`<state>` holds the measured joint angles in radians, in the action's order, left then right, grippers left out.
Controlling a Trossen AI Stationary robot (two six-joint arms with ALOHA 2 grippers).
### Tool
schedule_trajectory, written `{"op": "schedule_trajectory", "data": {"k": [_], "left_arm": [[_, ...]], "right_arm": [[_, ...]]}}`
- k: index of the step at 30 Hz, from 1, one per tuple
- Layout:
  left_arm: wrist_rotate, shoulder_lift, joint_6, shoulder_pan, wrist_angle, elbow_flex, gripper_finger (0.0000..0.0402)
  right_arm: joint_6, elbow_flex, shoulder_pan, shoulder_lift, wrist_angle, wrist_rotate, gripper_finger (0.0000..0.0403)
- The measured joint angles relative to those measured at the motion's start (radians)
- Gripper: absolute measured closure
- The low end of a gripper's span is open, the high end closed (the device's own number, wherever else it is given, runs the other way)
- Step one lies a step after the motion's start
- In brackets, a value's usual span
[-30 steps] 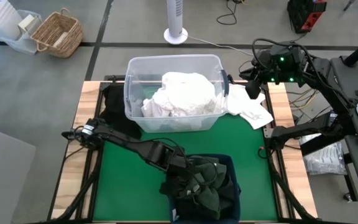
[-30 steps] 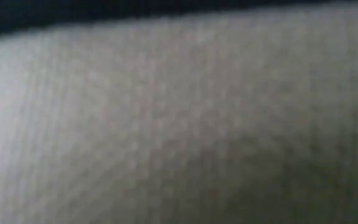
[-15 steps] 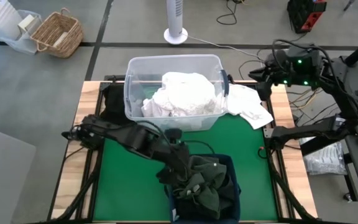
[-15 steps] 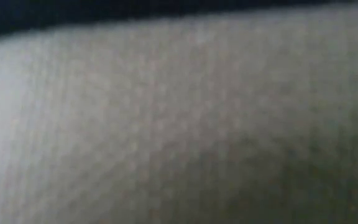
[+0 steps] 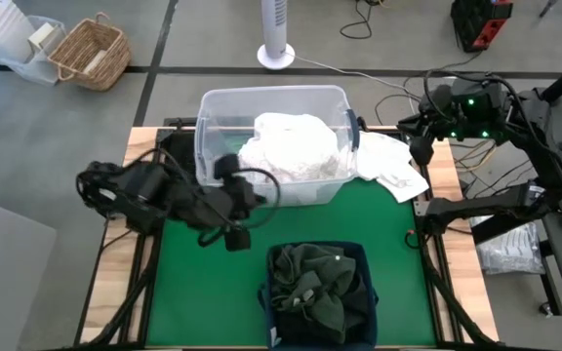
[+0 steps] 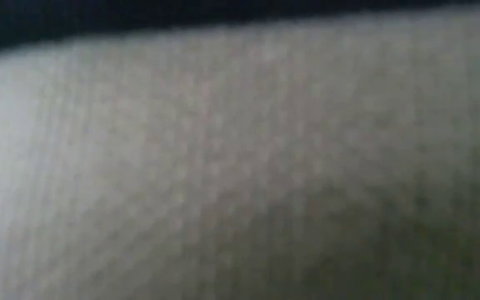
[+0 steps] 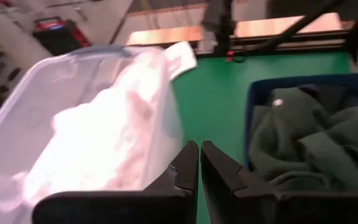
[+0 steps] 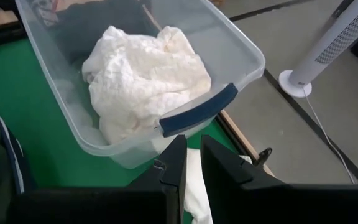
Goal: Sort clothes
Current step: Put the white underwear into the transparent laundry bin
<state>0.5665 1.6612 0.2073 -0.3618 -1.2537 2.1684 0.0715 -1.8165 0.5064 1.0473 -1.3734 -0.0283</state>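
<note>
One clear tub [image 5: 273,146] stood at the far side of the green tabletop [image 5: 203,283]. It held one big heap of white clothes [image 5: 296,146]. One more white cloth [image 5: 390,168] lay flat on the tabletop, just beside the tub on the right side. One dark cloth [image 5: 176,158] lay at the tub's left side, partly hidden behind the arm.

One blue bin [image 5: 361,261] sat at the near edge of the tabletop. It was full of dark green clothes [image 5: 320,288], all bunched up, so they could not be counted.

There were two arms. The left gripper [image 5: 234,237] hung over the green tabletop, between the tub and the bin. Its jaws were clenched, and they held nothing. From the left wrist view, the two fingers [image 7: 185,168] were pressed together, with the tub on one side and the bin on the other.

The right gripper [image 5: 421,151] was up by the far right corner, near the flat white cloth. Its jaws were nearly shut, with a thin gap between them, and held nothing.

The low view showed only a grey blur.
</note>
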Motion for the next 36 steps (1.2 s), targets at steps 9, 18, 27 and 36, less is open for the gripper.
{"op": "schedule_trajectory", "data": {"k": [9, 18, 27, 36], "left_arm": [[0.084, -0.263, 0.158, 0.004, 0.044, -0.385, 0.0401], [0.322, -0.499, 0.177, 0.008, 0.221, -0.696, 0.0401], [0.351, -0.627, 0.088, 0.062, 0.352, -0.820, 0.0401], [0.349, -0.628, -0.167, 0.145, 0.469, -0.820, 0.0401]], "right_arm": [[0.008, 0.139, 0.000, -0.001, -0.002, -0.085, 0.0365], [-0.174, 0.367, 0.003, -0.004, 0.067, -0.210, 0.0365], [-0.446, 0.617, 0.054, -0.004, 0.253, -0.271, 0.0365], [-0.645, 0.797, 0.182, 0.002, 0.321, -0.262, 0.0365]]}}
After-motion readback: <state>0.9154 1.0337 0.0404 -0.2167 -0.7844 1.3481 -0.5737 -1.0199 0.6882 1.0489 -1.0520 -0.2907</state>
